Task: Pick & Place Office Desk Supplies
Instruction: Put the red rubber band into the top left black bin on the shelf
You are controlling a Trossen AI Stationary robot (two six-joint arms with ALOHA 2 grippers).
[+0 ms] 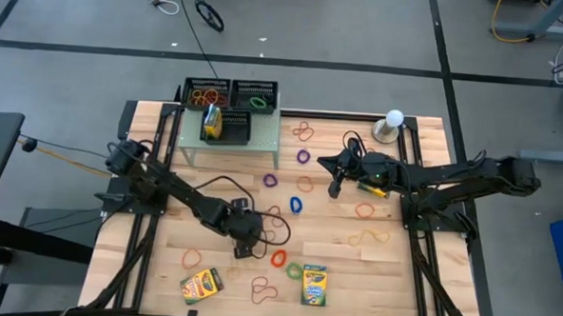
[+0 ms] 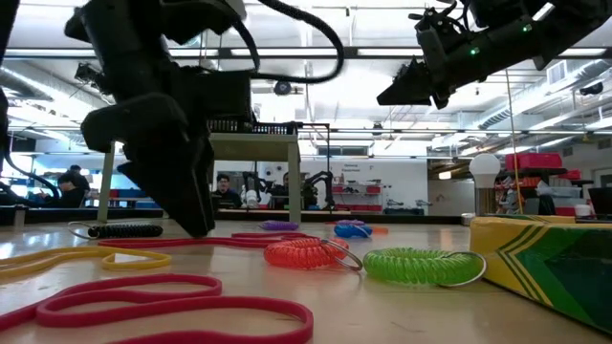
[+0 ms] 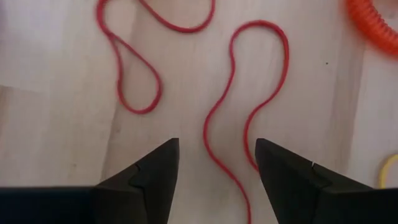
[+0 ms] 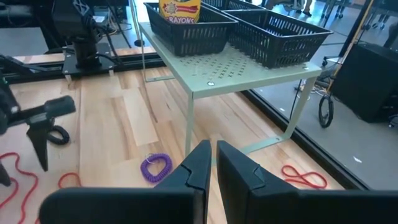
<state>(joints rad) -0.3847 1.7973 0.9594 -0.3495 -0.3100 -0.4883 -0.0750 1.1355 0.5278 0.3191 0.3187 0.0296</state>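
Note:
My left gripper [image 1: 244,242] points steeply down, close over the table's near middle, and it is open. A thin red rubber-band loop [image 3: 249,93] lies flat on the wood, and one strand of it runs between the two fingers [image 3: 165,180]; I cannot tell whether they touch it. An orange coil band [image 1: 279,258] and a green coil band [image 1: 294,270] lie just right of it. Two crayon boxes [image 1: 201,284] [image 1: 314,284] lie near the front edge. My right gripper [image 1: 336,184] hangs shut and empty above the table's middle right.
Black mesh trays [image 1: 256,98] stand on a pale green shelf [image 1: 263,138] at the far left, and one holds a crayon box [image 1: 212,124]. More rubber bands [image 1: 304,132] lie scattered on the wood. A white ball on a stand [image 1: 392,123] is at the far right.

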